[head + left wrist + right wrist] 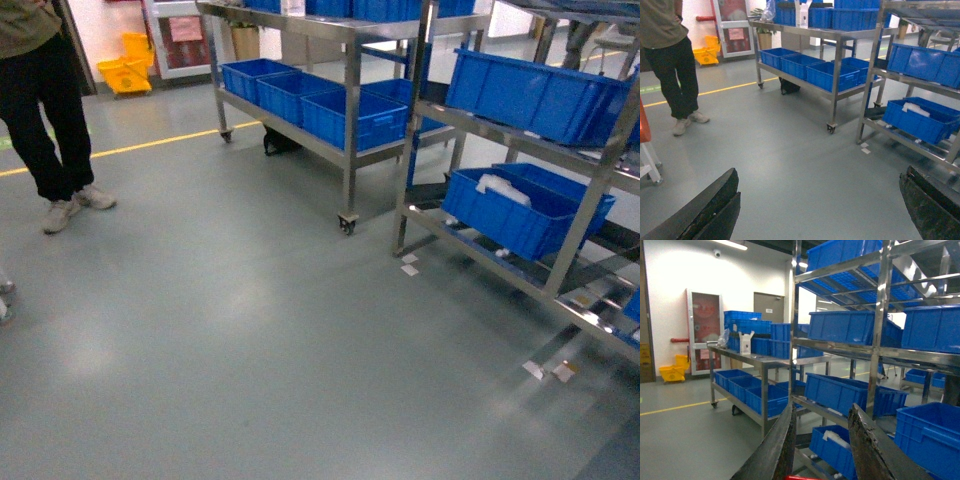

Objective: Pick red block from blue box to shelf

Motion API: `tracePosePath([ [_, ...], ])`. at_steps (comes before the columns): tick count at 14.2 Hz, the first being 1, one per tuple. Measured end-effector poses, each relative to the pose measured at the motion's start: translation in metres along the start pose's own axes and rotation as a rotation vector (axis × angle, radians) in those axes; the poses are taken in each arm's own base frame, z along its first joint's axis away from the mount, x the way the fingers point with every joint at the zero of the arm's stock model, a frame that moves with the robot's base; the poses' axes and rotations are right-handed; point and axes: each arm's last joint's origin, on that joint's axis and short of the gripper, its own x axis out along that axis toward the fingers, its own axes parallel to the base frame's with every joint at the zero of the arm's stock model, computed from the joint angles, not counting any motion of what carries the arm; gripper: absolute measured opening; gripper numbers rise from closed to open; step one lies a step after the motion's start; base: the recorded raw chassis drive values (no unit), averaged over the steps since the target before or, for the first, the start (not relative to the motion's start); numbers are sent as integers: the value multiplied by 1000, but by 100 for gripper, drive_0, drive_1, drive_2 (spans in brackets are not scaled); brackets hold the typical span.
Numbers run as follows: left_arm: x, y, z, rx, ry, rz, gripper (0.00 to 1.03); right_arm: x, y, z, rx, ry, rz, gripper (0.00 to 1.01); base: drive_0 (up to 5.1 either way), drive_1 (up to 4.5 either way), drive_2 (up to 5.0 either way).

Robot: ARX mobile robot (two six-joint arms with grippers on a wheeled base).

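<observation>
no turquoise blue box is seen in any view, so the pick-up place cannot be located from here. a sliver of red shows at the very bottom of the right wrist view, between the fingers of the right gripper point(822, 440) — it may be the red block point(797, 478), but too little of it is shown for that to be settled. the jaws there are set narrowly apart; whether they are clamped on that red thing cannot be told. the left gripper point(822, 207) is held wide open, with nothing between its fingers.

the shelf point(560, 260) stands to the right in the head view, its tiers loaded with dark blue crates point(525, 215). a wheeled steel cart point(345, 150) with more crates stands behind, and a person point(45, 100) is standing on the grey floor point(250, 330) at the left.

several risks are judged from here. if the red piece is indeed held, only a slight grip may be had, and it could be dropped as the base rolls. the tiers are crowded, so the block could be set into a crate rather than on bare steel. the uprights could be struck by the right arm, though it is not yet near them. the person could also be approached if the base is turned left.
</observation>
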Motion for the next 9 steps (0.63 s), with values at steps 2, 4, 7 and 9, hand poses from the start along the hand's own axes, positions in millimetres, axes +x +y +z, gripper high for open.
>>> tracePosePath([
  [2,0,0,0,0,0,0,98,0,0,0,0,0,0,27,-141,-141,-141],
  [4,0,0,0,0,0,0,98,0,0,0,0,0,0,27,-143,-143,-143],
  [7,0,0,0,0,0,0,98,0,0,0,0,0,0,27,-137,-137,-137],
  [9,0,0,0,0,0,0,98,0,0,0,0,0,0,27,-137,-137,-137],
])
